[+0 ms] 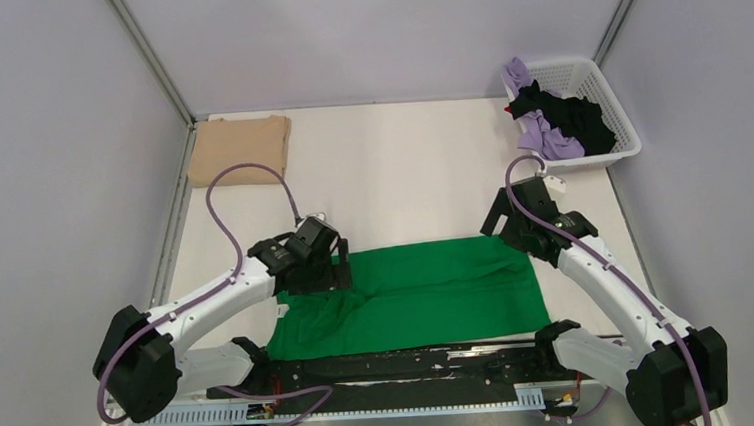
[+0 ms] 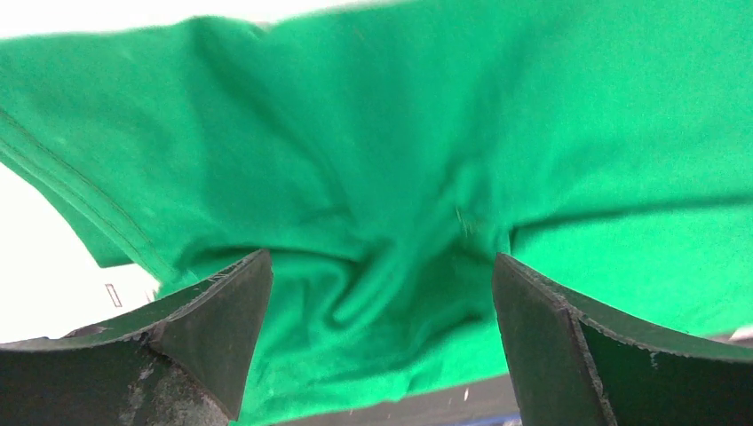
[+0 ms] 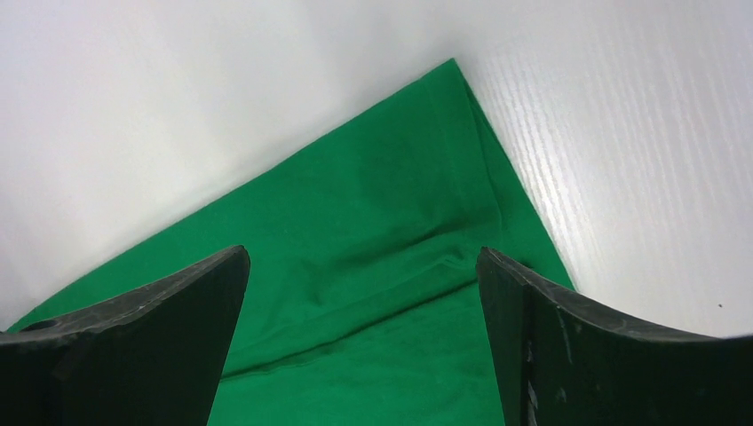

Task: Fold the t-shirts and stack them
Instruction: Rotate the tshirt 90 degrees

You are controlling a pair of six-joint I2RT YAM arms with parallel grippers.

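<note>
**Green tee flat, both pincers released**

- Tan t-shirt point(image 1: 241, 150): folded, far-left corner of the tabletop point(image 1: 400, 171), well apart from the arms.
- Left pincer point(image 1: 332, 266) point(image 2: 382, 275): released, jaws spread wide. It sits over the far-left part of the green t-shirt point(image 1: 414, 296) point(image 2: 533, 115) point(image 3: 355, 231), with bunched cloth between the fingers but not clamped.
- Green t-shirt: spread on the tabletop near the arm bases. Left end is wrinkled, right end lies smoother.
- Right pincer point(image 1: 514, 225) point(image 3: 360, 266): released, jaws wide, above the shirt's far-right corner. Cloth edge and bare tabletop both show in the wrist view.
- White basket point(image 1: 622, 121): far-right corner, holding a lilac t-shirt point(image 1: 548, 139) and a black t-shirt point(image 1: 577, 114), crumpled together.
</note>
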